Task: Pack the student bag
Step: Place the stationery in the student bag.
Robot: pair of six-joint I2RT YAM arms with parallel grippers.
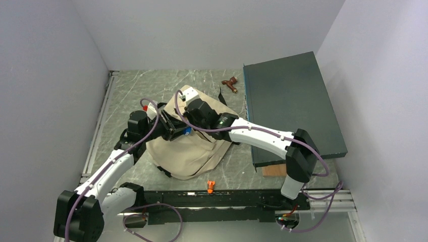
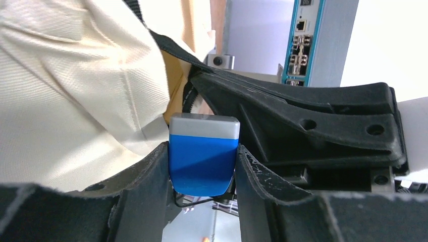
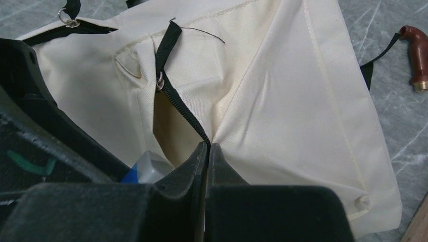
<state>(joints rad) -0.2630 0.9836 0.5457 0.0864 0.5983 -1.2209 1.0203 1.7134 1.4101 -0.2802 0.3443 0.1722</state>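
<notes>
One student bag [image 1: 189, 151], one blue block [image 2: 203, 159], one teal box [image 1: 290, 101], one orange piece [image 1: 210, 186].

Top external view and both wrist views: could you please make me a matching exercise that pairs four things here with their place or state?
Things:
1. left gripper
2. right gripper
3. student bag
4. dark teal box

Places or states:
a. lies along the right side of the table
b. shut on the student bag's black edging
c. beige, lying mid-table
d. clamps a blue-and-grey block

Pairs: 1-d, 2-b, 3-c, 4-a
</notes>
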